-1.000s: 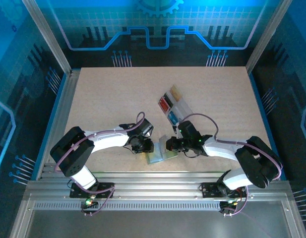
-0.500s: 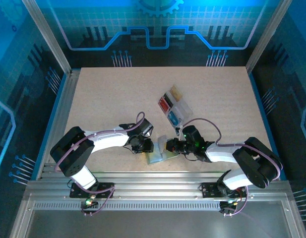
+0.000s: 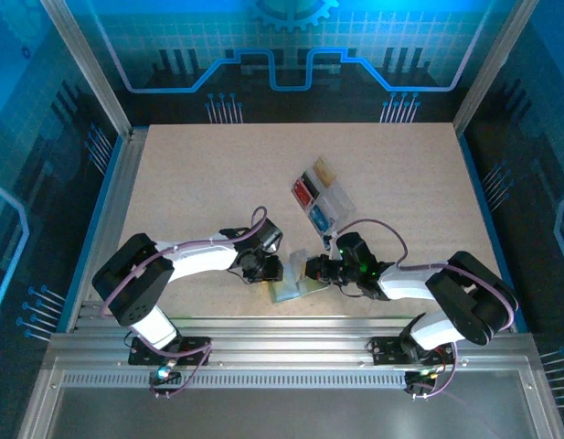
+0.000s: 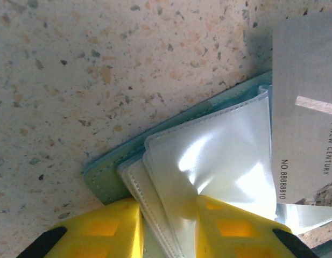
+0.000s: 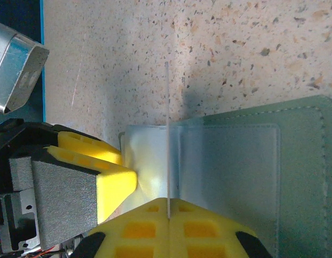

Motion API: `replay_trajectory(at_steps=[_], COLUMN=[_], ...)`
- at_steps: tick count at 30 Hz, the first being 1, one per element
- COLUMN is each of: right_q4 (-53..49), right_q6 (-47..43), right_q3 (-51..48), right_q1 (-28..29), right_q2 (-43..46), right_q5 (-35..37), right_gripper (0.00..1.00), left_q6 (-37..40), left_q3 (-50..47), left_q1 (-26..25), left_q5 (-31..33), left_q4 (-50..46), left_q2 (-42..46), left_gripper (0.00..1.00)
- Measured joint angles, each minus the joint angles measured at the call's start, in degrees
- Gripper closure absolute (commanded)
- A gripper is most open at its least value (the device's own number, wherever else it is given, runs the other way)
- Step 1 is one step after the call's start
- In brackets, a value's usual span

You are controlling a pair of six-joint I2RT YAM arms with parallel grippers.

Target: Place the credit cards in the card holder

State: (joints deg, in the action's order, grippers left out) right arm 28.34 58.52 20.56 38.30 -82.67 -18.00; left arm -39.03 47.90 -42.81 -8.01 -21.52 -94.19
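The sage-green card holder (image 3: 296,291) lies open near the table's front edge, between both grippers. My left gripper (image 4: 168,215) is shut on its clear inner sleeves (image 4: 209,161), lifting them off the green cover (image 4: 104,180). My right gripper (image 5: 168,210) is shut on a pale grey-white credit card (image 5: 167,134), seen edge-on and standing upright over the sleeve's mouth. The same card (image 4: 305,107) shows flat-faced at the right of the left wrist view. In the top view the left gripper (image 3: 272,272) and right gripper (image 3: 311,268) nearly meet over the holder.
A clear compartmented tray (image 3: 335,203) holding stacks of tan, red, black and blue cards stands just behind the right arm. The left gripper's yellow finger (image 5: 109,174) sits close beside the card. The metal table rail runs just in front of the holder.
The right arm has turned its gripper slightly, keeping the card over the holder. The left arm has held still on the sleeves.
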Motion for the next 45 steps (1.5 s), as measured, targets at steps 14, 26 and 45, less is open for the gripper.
replay_trajectory(at_steps=[14, 26, 45], right_q4=[3.56, 4.7, 0.74], right_q6=[4.26, 8.22, 10.69], right_q3=[-1.77, -4.57, -5.42], right_q1=[1.81, 4.96, 10.29], right_q2=[-0.96, 1.33, 5.22], right_q5=[1.99, 5.81, 11.32], right_gripper=[1.0, 1.0, 1.0], left_q6=[0.0, 0.0, 0.02], left_q3=[0.15, -0.07, -0.39], left_q1=[0.0, 0.02, 0.33], left_q5=[-0.02, -0.04, -0.72], left_q4=[-0.09, -0.04, 0.35], left_q2=[-0.22, -0.26, -0.33], left_gripper=[0.74, 0.74, 0.74])
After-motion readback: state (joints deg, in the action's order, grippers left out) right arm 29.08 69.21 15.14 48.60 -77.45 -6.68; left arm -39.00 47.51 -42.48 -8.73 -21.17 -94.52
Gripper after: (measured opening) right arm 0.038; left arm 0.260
